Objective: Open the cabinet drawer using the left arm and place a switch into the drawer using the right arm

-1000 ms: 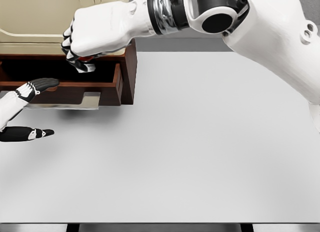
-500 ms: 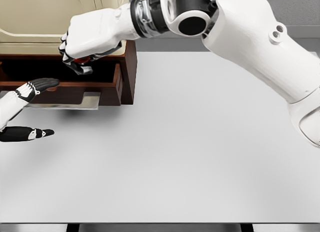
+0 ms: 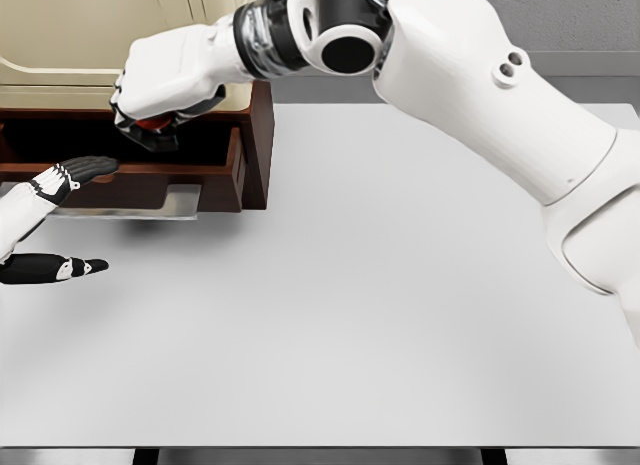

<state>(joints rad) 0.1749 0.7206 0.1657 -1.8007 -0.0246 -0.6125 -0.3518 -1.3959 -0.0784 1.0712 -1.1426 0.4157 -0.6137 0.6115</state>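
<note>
1. Table (image 3: 400,315) first, nearest us: a wide white surface, with nothing lying on it out to the right.
2. Near left edge, the left hand (image 3: 50,225) sits low, fingers stretched out and relaxed, gripping nothing, with one dark fingertip up against the drawer (image 3: 150,180) front. If that arm drifts, it could nudge the drawer partway shut under the incoming load.
3. Further back, the drawer is pulled out of the dark wooden cabinet (image 3: 258,145), its hollow open and shadowed.
4. Above that hollow, the right hand (image 3: 160,90) is curled tight around a small reddish object, seemingly the switch (image 3: 152,124), only a sliver of which peeks out below the knuckles. It hangs over the drawer, not yet in it.
5. Risks from here, as I judge them: letting go too high, so the switch bounces off the drawer's front rim onto the table; knuckles clipping the cabinet top on the way down, since the gap looks tight; or fingers opening unevenly and dragging the switch back out.
</note>
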